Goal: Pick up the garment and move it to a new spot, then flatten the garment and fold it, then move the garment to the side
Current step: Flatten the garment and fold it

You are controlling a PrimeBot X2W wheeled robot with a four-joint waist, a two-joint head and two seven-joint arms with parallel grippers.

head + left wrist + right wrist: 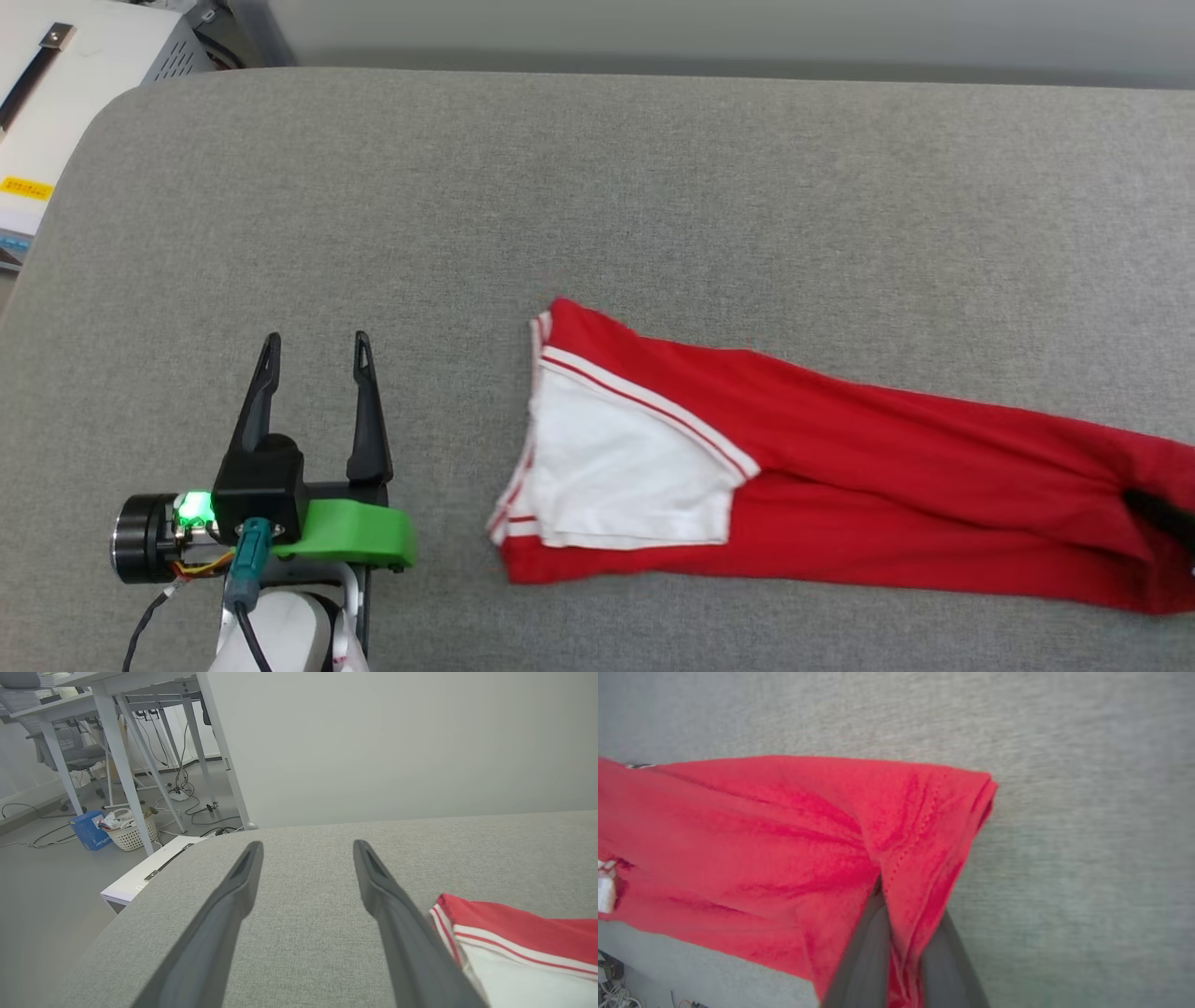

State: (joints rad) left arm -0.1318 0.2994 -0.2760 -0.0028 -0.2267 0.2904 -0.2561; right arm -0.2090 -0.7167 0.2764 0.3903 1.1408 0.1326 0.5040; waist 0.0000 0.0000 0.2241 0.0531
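Fingers [864, 961] of the right gripper [903, 905] are clamped on a fold of the red jersey shirt [761, 835]. In the right wrist view a ridge of red cloth runs down between the two dark fingers and drapes over the one on that view's right. The grip sits at the shirt's plain red end, close to a line of stitching. In the head view this gripper [1162, 511] appears as a dark tip on the cloth at the picture's right edge.

The shirt [840, 448] lies on the grey fabric-covered tabletop [597, 187], drawn out into a long narrow band. It runs from the middle of the head view to its right edge, on the robot's right. At the band's left end a white sleeve [625, 476] lies on top of the red body, bordered by red-and-white striped trim [653, 401].

The left gripper [316, 343] is over bare tabletop at the lower left of the head view. Its fingers are spread wide and hold nothing, and it is apart from the shirt's sleeve end. A green plastic bracket [359, 537] and a small green light [194, 509] show at its wrist. In the left wrist view the two spread fingers [219, 924] reach out over the grey surface, and the striped corner of the shirt [514, 924] shows past the finger on that view's right.

Beyond the tabletop's edge in that view stand white desks [117, 742], with a white basket [133, 833], a blue box [88, 830] and loose cables [187, 788] on the floor beneath them.
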